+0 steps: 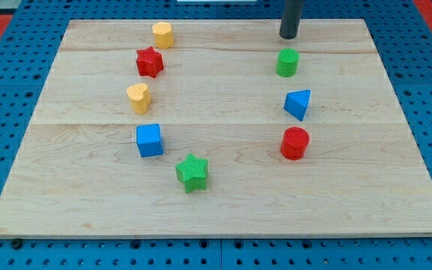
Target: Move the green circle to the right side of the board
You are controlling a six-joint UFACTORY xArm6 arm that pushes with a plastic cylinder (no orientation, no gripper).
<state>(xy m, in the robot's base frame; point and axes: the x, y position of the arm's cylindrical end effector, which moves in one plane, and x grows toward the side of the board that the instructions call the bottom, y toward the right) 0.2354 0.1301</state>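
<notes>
The green circle is a short green cylinder standing right of centre near the view's top. My tip is just above it in the view, a small gap away and not touching. Below the green circle stand a blue triangle and a red cylinder.
On the left half of the wooden board stand a yellow hexagon, a red star, a yellow heart and a blue cube. A green star sits near the bottom centre. Blue pegboard surrounds the board.
</notes>
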